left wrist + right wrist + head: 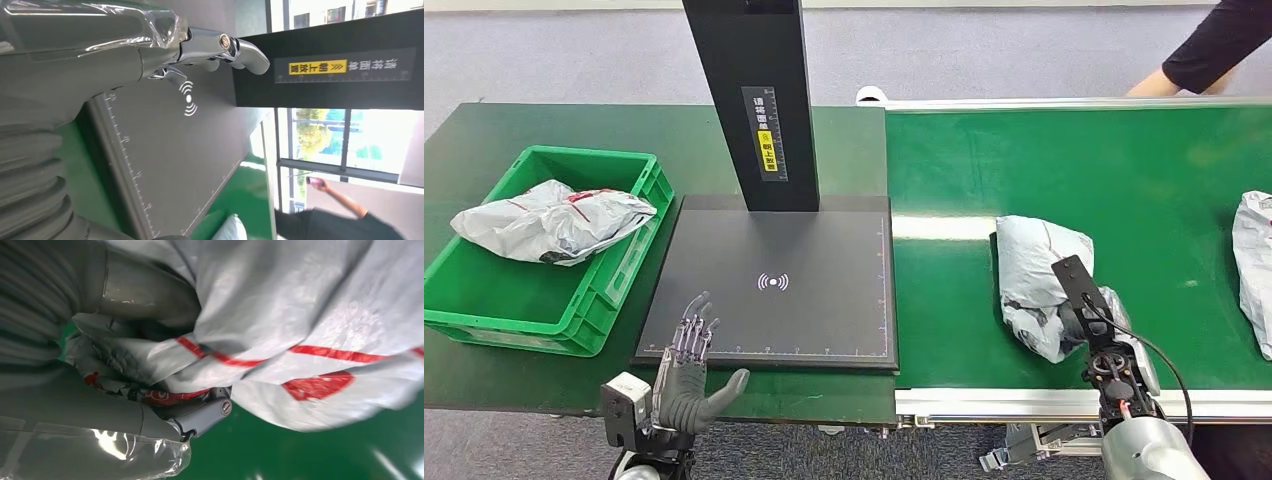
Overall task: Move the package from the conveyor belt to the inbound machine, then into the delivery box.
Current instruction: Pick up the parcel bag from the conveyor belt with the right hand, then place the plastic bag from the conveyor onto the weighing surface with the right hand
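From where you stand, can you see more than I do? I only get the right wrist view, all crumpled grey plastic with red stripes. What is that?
Observer: A grey package held above a green conveyor belt; the right hand has it.
Operator: Anything on the belt?
Observer: Another package sits at the far right edge.
Operator: What is the other hand doing?
Observer: The left hand is empty, fingers apart, at the near edge of a black scanner plate.
Operator: Any packages sorted yet?
Observer: One lies in the green box.
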Robot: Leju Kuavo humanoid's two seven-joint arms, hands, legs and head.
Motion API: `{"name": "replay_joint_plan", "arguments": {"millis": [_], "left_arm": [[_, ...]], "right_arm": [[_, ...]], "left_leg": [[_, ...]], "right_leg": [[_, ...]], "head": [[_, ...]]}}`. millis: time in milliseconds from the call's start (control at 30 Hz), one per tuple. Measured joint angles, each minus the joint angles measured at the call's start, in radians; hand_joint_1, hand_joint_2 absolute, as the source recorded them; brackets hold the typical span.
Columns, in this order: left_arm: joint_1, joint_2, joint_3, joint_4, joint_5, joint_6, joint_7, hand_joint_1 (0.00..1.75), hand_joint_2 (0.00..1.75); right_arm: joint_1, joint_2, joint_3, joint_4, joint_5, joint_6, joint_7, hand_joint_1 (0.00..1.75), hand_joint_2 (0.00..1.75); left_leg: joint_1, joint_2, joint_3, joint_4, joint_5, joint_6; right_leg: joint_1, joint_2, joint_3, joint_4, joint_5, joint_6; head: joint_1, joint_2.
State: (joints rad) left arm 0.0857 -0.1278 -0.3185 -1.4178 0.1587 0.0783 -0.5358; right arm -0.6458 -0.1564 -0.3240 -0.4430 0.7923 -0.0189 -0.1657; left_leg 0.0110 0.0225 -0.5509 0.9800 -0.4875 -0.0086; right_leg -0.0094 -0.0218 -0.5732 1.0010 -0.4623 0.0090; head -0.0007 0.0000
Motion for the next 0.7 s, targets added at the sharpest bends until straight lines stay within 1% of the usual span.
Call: {"name": "replay_joint_plan", "arguments": {"millis": [67,133,267,367,500,700], "left_arm": [[-0.015,-0.004,0.006,0.000,-0.020,-0.005,-0.002,0.00,1.75],[-0.029,-0.011,0.017,-0.003,-0.040,-0.007,-0.004,0.00,1.75],[-0.050,-0.027,0.053,-0.028,-0.054,-0.012,-0.003,0.00,1.75],[-0.060,-0.038,0.082,-0.044,-0.050,-0.018,-0.008,0.00,1.75],[-0.074,-0.049,0.108,-0.055,-0.031,-0.013,-0.021,0.00,1.75],[-0.099,-0.052,0.128,-0.061,-0.006,0.027,-0.027,0.00,1.75]], "right_arm": [[0.002,0.033,0.031,-0.072,-0.034,0.000,-0.022,1.75,1.75],[0.014,0.068,0.088,-0.183,-0.080,0.000,-0.027,1.75,1.75],[0.055,0.121,0.251,-0.419,-0.171,-0.011,-0.003,1.75,1.75],[0.079,0.157,0.376,-0.549,-0.226,-0.013,0.014,1.75,1.75],[0.081,0.209,0.517,-0.624,-0.296,0.006,0.012,1.75,1.75],[0.067,0.310,0.683,-0.638,-0.329,0.064,0.015,1.75,1.75]], "left_leg": [[0.000,0.000,0.000,0.000,0.001,0.000],[0.000,0.000,-0.001,0.000,0.001,0.000],[0.000,0.000,-0.001,0.000,0.001,-0.001],[0.000,0.000,-0.002,0.000,0.001,-0.001],[0.000,0.000,-0.002,0.000,0.001,-0.001],[0.001,0.000,-0.002,0.000,0.001,-0.001]], "right_leg": [[0.000,0.000,0.000,0.000,0.000,0.000],[0.000,0.000,-0.001,0.001,0.000,0.000],[0.000,0.000,-0.002,0.001,0.000,0.000],[0.000,0.001,-0.003,0.001,0.000,0.000],[0.000,0.001,-0.003,0.001,0.000,0.000],[0.001,0.001,-0.003,0.001,0.000,0.000]], "head": [[0.000,0.000],[0.000,0.000],[0.000,0.000],[0.000,0.000],[0.000,0.000],[0.000,0.000]]}}
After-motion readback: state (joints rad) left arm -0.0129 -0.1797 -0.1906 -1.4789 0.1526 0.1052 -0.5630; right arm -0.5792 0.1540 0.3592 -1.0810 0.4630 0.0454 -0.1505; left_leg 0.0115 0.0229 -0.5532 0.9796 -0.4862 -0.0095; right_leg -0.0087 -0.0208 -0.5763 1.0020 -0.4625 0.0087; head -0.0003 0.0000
